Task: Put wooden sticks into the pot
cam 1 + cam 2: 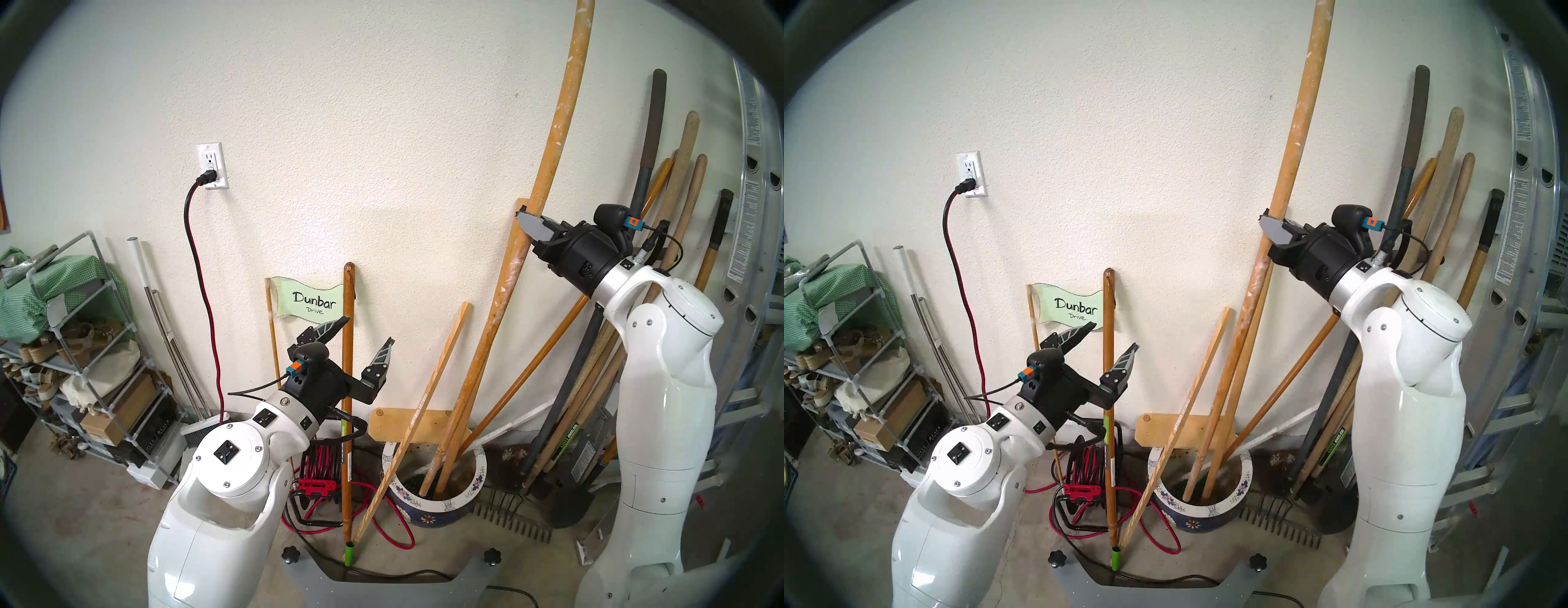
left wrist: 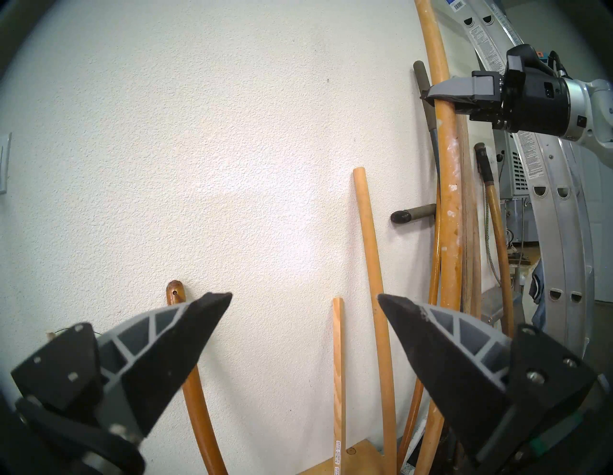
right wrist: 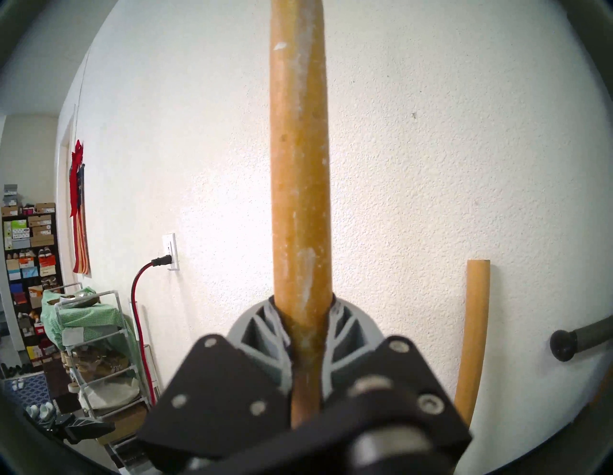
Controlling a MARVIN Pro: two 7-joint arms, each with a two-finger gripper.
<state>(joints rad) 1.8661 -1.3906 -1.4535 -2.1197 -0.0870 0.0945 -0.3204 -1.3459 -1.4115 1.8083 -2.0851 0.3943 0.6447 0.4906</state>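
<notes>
The long paint-flecked stick [image 1: 505, 293] stands almost straight up with its bottom end down inside the blue flowered pot [image 1: 428, 507], so it looks like it is being set in place there. The right end effector [image 1: 530, 223] is clenched around the stick high up, which likely keeps such a tall pole from tipping over. Other wooden sticks [image 1: 445, 424] already lean in the pot against the wall [image 1: 382, 127]. The left end effector [image 1: 360, 335] is released and holds nothing, waiting near a brown handle [image 1: 348, 339].
</notes>
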